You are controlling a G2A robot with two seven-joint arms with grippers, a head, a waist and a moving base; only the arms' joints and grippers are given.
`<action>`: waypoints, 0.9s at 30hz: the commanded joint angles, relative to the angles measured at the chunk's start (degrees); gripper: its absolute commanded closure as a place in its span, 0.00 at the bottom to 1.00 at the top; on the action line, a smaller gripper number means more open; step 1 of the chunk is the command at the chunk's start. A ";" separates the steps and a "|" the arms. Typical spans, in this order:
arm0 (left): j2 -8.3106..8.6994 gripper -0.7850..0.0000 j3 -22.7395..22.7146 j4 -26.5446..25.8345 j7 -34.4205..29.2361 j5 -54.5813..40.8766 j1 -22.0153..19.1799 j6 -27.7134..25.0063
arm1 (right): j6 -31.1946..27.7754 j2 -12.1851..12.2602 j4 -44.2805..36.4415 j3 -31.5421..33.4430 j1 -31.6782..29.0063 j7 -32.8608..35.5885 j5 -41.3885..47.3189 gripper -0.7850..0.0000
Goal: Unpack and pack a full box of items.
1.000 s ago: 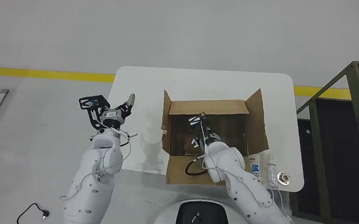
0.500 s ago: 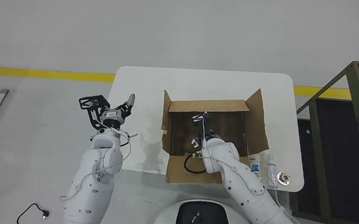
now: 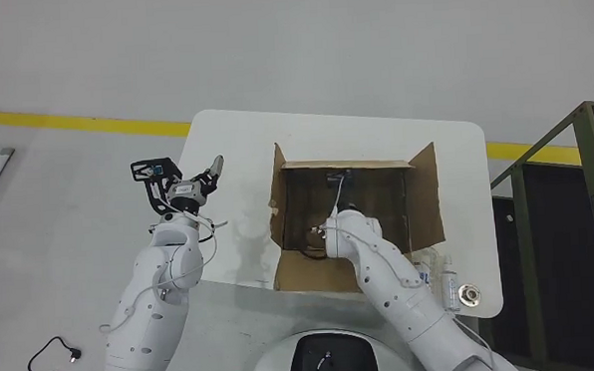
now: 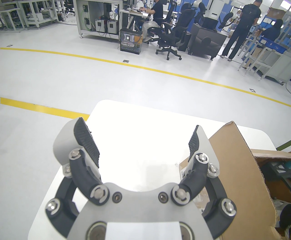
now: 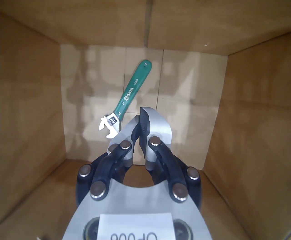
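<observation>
The wrench [image 5: 127, 100] lies flat on the floor of the cardboard box [image 5: 29, 102]. It has a green handle and a bare metal head. On the handle there is white print, and on the head a small scale of marks. The head end is just beside the tips of the right claw [image 5: 141, 120], and the handle points away from it toward the far wall. I cannot tell if the head touches the claw. The right claw is closed, its two pads pressed together with nothing between them. A white label with dark characters is on its base.

The box stands open on the white counter [image 3: 235, 138]. The left claw [image 4: 139, 127] is wide open and holds nothing, above the counter beside the box. Some small white bottles [image 3: 446, 279] stand at the other side of the box.
</observation>
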 commanded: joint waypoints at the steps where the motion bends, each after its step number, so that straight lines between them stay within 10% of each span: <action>1: 0.00 0.00 0.00 0.00 0.00 0.00 0.00 0.00 | 3.78 -0.87 2.34 -0.51 1.51 -0.08 1.31 1.00; 12: 0.00 0.00 0.00 0.00 0.00 0.00 0.00 0.00 | 21.49 -4.87 7.57 1.39 2.77 -13.33 12.40 1.00; 27: 0.00 0.00 0.00 0.00 0.00 0.00 0.00 0.00 | 21.71 -7.10 12.14 5.84 3.98 -23.07 17.40 1.00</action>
